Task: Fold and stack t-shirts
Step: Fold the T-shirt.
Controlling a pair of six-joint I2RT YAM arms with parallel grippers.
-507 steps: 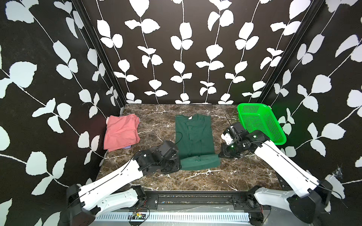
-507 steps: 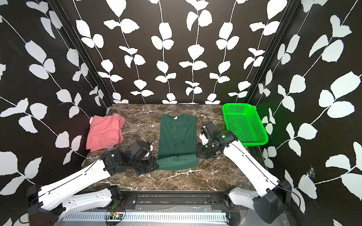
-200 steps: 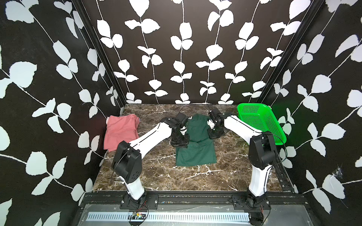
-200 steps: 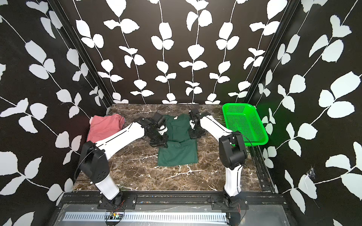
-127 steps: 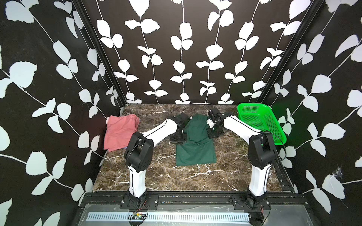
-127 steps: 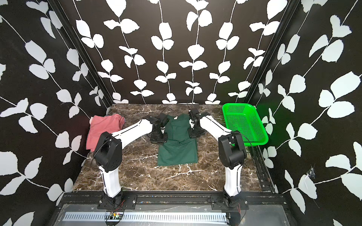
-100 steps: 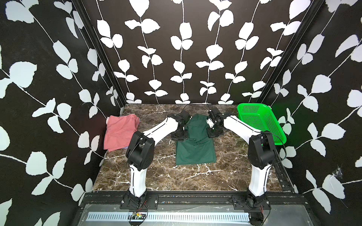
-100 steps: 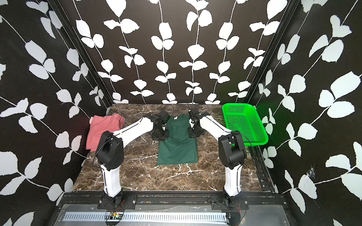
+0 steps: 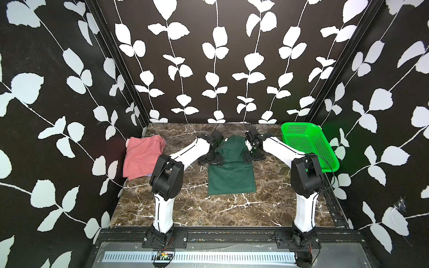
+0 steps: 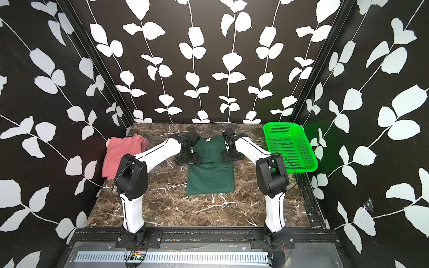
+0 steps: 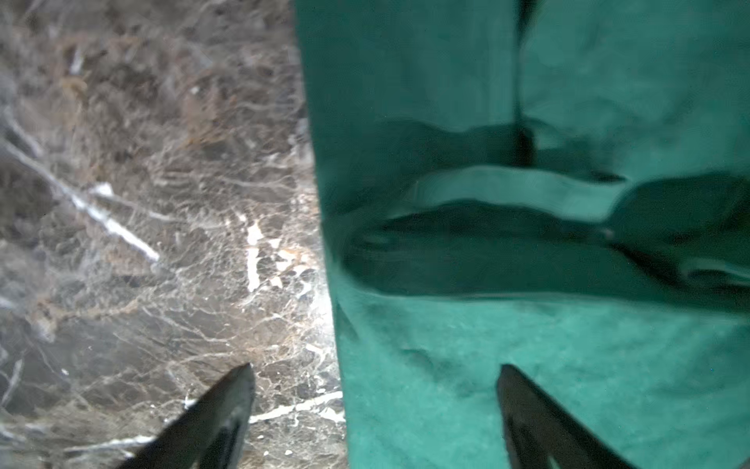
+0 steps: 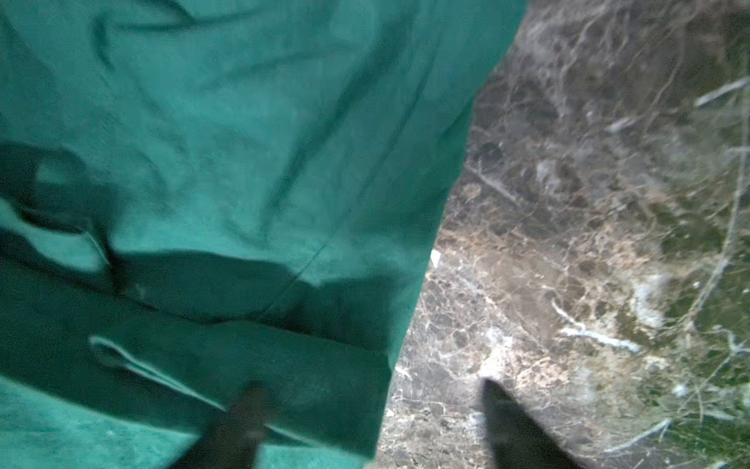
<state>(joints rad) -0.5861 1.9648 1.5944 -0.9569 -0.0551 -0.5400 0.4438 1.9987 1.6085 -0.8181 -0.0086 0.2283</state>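
Shows the dark green t-shirt [image 9: 231,176] flat and lengthwise at the middle of the bench [image 9: 232,208], narrowed to a strip, with an extra layer of cloth across its near half; reads as a fold partly made. Sets the left gripper [image 9: 212,160] and right gripper [image 9: 251,156] at the strip's two long edges, jaws spread wide, one finger over cloth, one over bare marble, clamping nothing. Suggests mirrored placement to keep the fold square. Locates the salmon-pink t-shirt [image 9: 141,157] at the bench's left edge, probably the stack's site, and the green basket [image 9: 308,143] at the far right corner, well apart.
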